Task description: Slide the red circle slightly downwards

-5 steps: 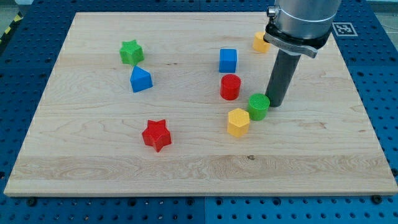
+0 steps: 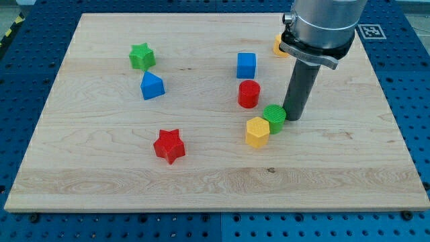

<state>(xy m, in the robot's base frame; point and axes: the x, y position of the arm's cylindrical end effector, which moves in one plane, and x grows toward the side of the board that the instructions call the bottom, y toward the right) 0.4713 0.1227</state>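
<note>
Pincer state cannot be reported: this rig carries none, only a straight dark rod, and my tip [image 2: 291, 119] is what meets the blocks. At this moment my tip rests on the pale wooden desk [image 2: 101, 181], touching or just beside the right flank of the green plastic cylinder [image 2: 274, 117].

Task item: the red plastic circle block [image 2: 248, 94] stands up and to the left of my tip, near but apart from it, with the green cylinder lying between the two on the diagonal.

Progress, by my judgement: the slide is not begun. My tip sits below and right of the red circle, the wrong side for a downward push. It must go round to the block's upper side, then press it a short way toward the view's bottom.

Count of blocks:
- Red: two, the circle and a red star [image 2: 168, 146], far left and below.
- Green: two, the cylinder and a green star [image 2: 142, 56], far left and above.
- Blue: two, a blue cube [image 2: 246, 65] and a blue wedge-like block [image 2: 152, 86].
- Yellow: two, a yellow hexagonal block [image 2: 256, 132] touching the cylinder, and a yellow block [image 2: 279, 46] mostly hidden behind the arm.
</note>
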